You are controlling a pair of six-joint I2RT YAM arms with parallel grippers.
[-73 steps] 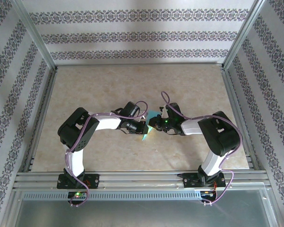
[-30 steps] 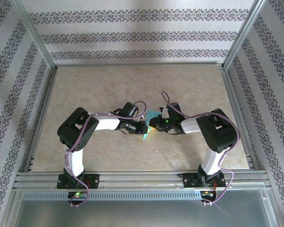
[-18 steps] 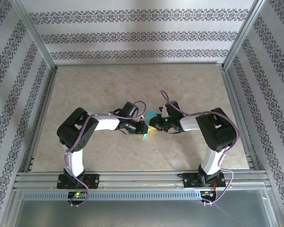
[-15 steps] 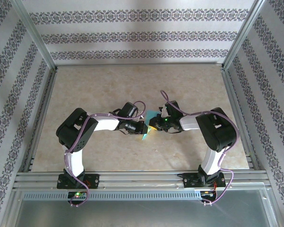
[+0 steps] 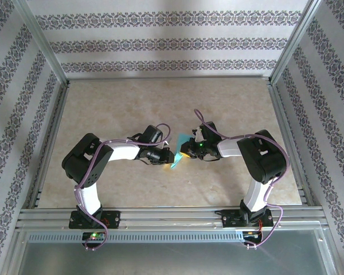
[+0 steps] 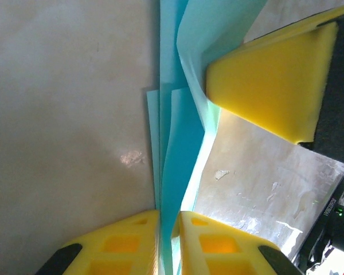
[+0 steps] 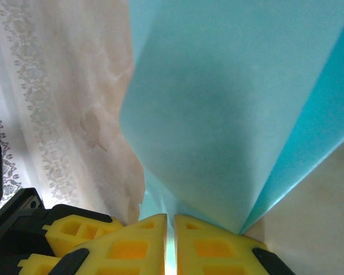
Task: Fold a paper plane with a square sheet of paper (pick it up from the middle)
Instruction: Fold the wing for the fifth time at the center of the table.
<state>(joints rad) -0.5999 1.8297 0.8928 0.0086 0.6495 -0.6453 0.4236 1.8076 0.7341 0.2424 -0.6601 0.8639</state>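
The square sheet of paper (image 5: 179,150) is teal, creased into several layers, and stands on edge above the table between the two arms. My left gripper (image 5: 169,157) reaches it from the left. In the left wrist view the folded sheet of paper (image 6: 183,126) runs down between the yellow fingers of the left gripper (image 6: 169,220), which are shut on its lower edge. My right gripper (image 5: 187,150) meets it from the right. Its fingertips (image 7: 155,235) pinch a corner of the paper (image 7: 229,114), and one yellow finger (image 6: 269,86) presses a flap from the side.
The beige table (image 5: 160,103) has open surface behind and to both sides of the arms. Patterned walls and metal frame rails (image 5: 166,216) enclose the workspace. The two grippers sit almost tip to tip at the table's middle.
The left arm's elbow has swung out to the left and its gripper has slid slightly left along the paper. The right arm has barely moved. The paper stays held between them.
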